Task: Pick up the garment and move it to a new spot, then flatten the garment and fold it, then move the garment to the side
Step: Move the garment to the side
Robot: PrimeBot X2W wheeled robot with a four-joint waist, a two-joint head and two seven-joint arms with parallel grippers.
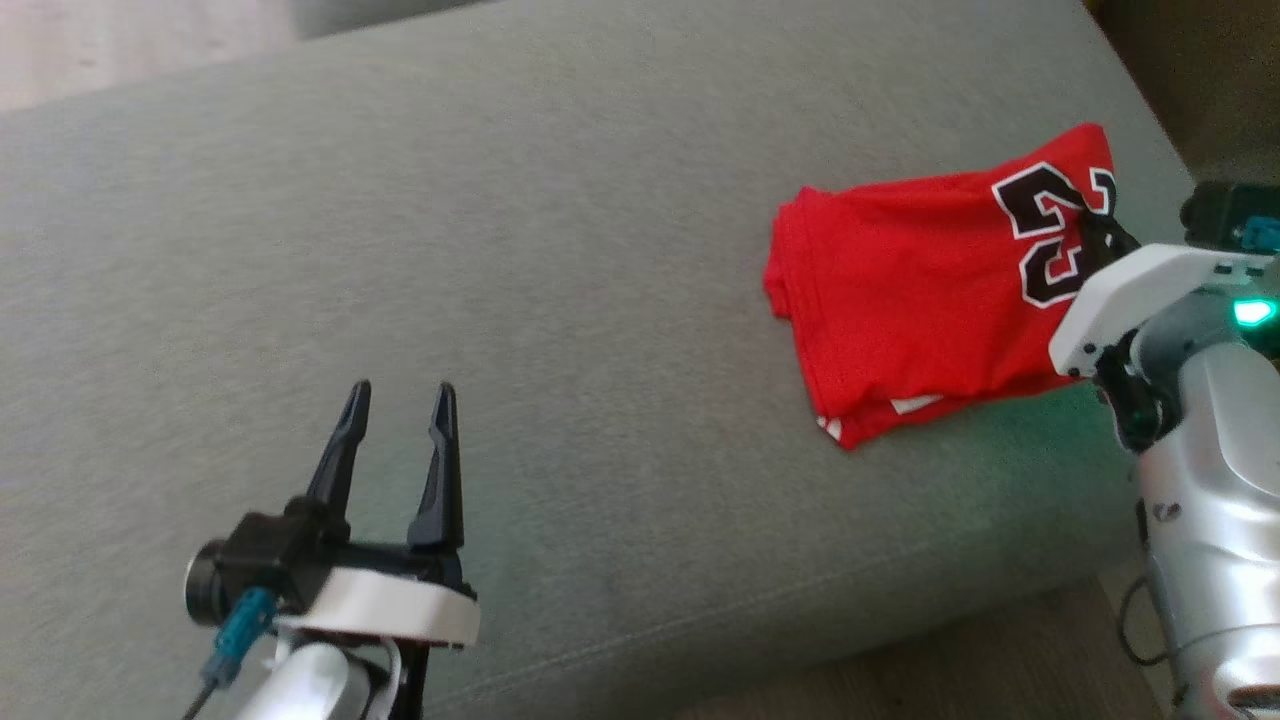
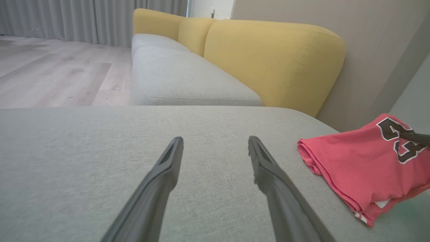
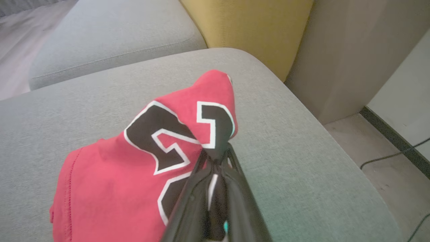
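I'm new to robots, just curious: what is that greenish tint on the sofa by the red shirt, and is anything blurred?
Head view: a green light on the right arm tints the cushion beside the garment. Right wrist view: same tint; the right gripper, shut on the garment, blurs near the lens. Left wrist view: the open left gripper looms large.

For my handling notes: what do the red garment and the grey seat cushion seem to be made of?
The red garment: likely thin knit jersey, matte; it drapes and peaks softly where the right end effector pinches it. The grey seat cushion: probably woven upholstery fabric over padding, matte; fine heathered texture and a seam line show.
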